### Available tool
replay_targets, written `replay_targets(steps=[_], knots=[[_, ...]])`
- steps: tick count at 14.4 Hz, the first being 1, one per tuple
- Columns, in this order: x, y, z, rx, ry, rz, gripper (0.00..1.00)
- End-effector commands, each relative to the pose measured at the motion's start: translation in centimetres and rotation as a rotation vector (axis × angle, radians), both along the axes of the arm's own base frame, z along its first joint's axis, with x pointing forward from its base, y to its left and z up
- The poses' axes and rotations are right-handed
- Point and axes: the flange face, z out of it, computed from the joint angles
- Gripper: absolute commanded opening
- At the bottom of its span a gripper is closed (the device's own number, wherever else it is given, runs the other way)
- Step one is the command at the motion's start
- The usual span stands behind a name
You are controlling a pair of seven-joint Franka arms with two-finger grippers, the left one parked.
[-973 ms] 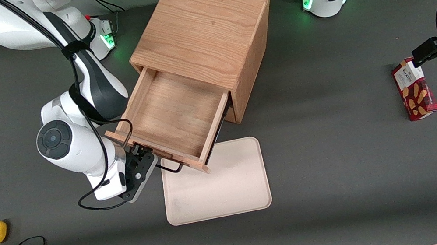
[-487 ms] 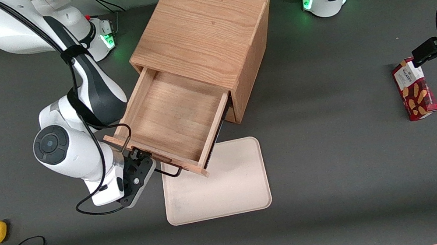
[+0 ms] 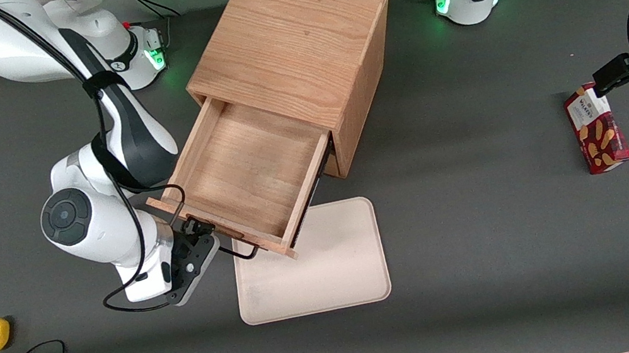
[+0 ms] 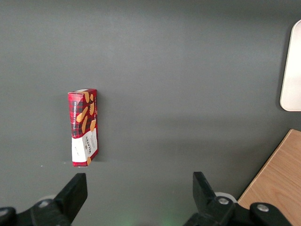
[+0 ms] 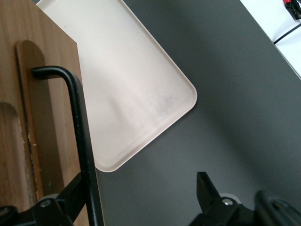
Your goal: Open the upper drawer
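Oak boards of the upper drawer point(image 3: 244, 178) now stand well out of the cabinet point(image 3: 294, 52). Against the pictures from 1 s and 0.5 s ago, its front corner over the cream tray point(image 3: 329, 263) has slid a little more toward 8 o'clock in the front view, and the gripper point(image 3: 198, 242) has gone the same way with it. By my judgement the task is nearly done; most of the drawer floor lies bare.

The drawer sits at the cabinet's open face, above the tray's nearest edge. Its travel runs from 2 o'clock to 8 o'clock, the front facing 8; the front panel's long axis and the black bar handle point(image 5: 82, 141) run crosswise, roughly 10 to 4.

In the right wrist view the jaws stand apart, 1 finger point(image 5: 70, 195) touching the bar, the other well clear, so the handle is hooked rather than pinched.
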Motion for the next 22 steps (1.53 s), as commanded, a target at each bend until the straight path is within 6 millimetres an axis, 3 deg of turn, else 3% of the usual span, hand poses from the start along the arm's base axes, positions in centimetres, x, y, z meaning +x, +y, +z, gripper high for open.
replay_targets(steps=[1,10,19,22], knots=[[1.1,-0.2,-0.2,0.015,-0.005,-0.059,1.00],[1.0,-0.2,-0.2,0.016,0.010,-0.104,1.00],[-1.3,-0.9,7.0,-0.001,0.068,-0.090,1.00],[-2.6,-1.5,10.4,0.000,0.067,-0.114,1.00]])
